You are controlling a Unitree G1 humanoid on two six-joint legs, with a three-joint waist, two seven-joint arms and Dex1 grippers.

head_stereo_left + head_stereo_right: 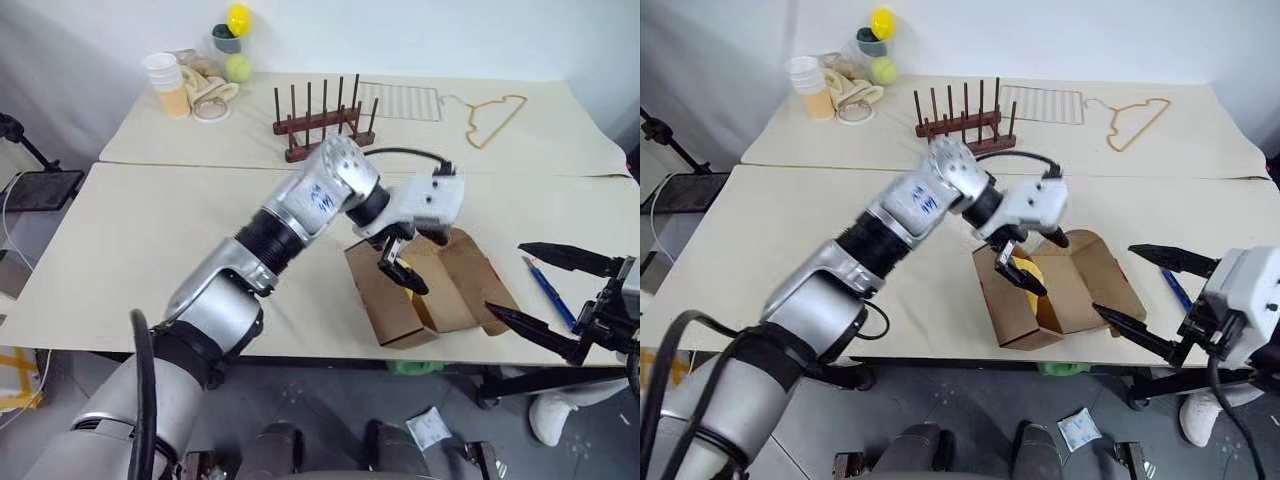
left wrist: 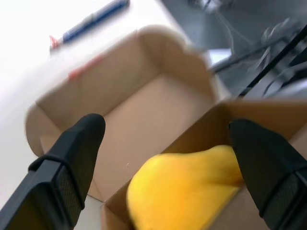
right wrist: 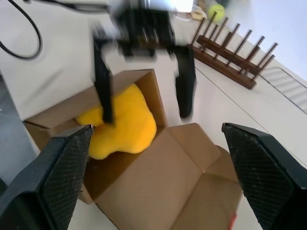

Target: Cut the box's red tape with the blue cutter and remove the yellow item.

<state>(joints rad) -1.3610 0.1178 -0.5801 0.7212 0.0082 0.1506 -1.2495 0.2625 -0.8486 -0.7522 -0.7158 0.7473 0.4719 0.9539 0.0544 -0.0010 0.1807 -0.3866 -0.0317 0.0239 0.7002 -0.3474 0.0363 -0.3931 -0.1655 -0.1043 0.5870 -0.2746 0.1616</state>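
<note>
The brown box (image 1: 385,300) stands open near the table's front edge, flaps spread. Inside lies the yellow item (image 2: 182,187), lumpy and bright (image 3: 122,122). My left gripper (image 1: 415,262) hangs over the box, open and tilted well off straight down, one finger on either side of the yellow item without touching it. A bit of red tape (image 2: 86,67) shows on a flap's edge. The blue cutter (image 1: 548,290) lies on the table to the right of the box. My right gripper (image 1: 505,278) is open and holds nothing; it hovers at the box's right side, pointing toward it.
A wooden peg rack (image 1: 322,120), a wire grid (image 1: 400,100) and a wire hanger (image 1: 495,118) lie on the far table. Cups (image 1: 168,85), a tennis ball (image 1: 237,67) and a yellow ball (image 1: 238,18) sit at the far left. The box is close to the table's front edge.
</note>
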